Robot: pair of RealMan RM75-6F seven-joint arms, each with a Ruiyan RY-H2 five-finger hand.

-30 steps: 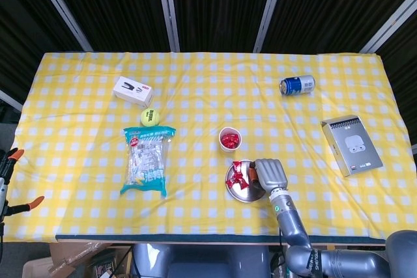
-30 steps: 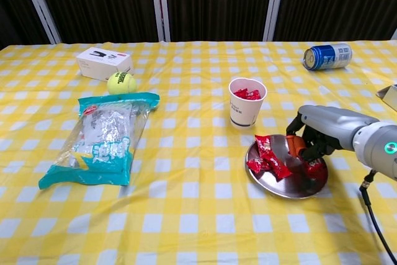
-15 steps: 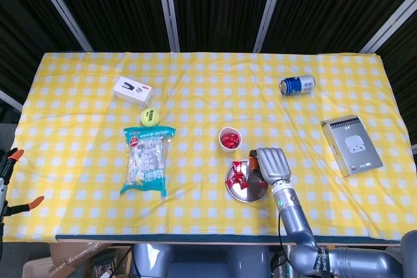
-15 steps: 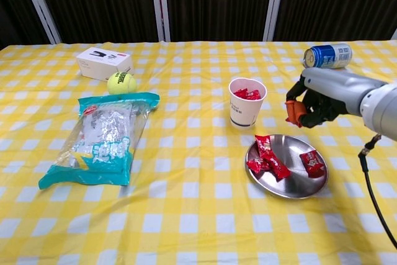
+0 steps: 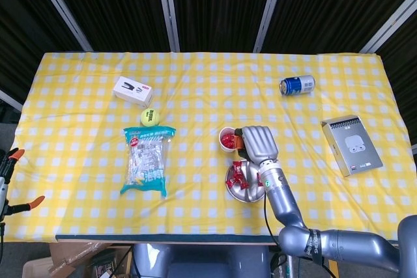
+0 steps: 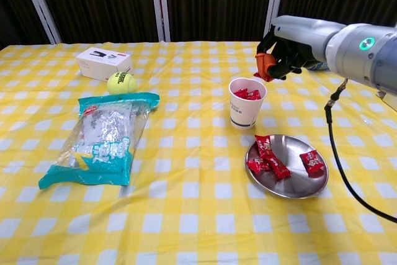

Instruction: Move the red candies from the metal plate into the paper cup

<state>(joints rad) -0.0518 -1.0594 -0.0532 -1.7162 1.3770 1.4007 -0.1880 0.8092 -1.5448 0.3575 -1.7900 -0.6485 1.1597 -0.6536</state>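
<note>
Right hand (image 6: 282,48) is raised above the desk (image 6: 186,215), just up and to the right of the paper cup (image 6: 246,102); fingers curled tight on a red-orange candy (image 6: 264,65), which sticks out at the hand's lower left edge. In head view the same hand (image 5: 255,142) sits right beside the cup (image 5: 228,139), partly overlapping the metal plate (image 5: 247,194) below it. Left hand is visible only in head view, at the far left edge.

Cup stands upright near desk centre, w/ red candies (image 6: 248,94) already inside, visible at the rim. Plate lies just in front & to the right of the cup, not touching it. Four wrapped red candies on the plate: three close together on the left side (image 6: 268,155), one apart on the right (image 6: 311,161).

Elsewhere on the yellow check cloth: clear/teal snack bag (image 6: 102,138) at left, tennis ball (image 6: 121,82) just behind it, white box (image 6: 103,62) behind the ball. Blue can (image 5: 297,84) lies on its side far right-back; grey box (image 5: 352,144) near the right edge.
</note>
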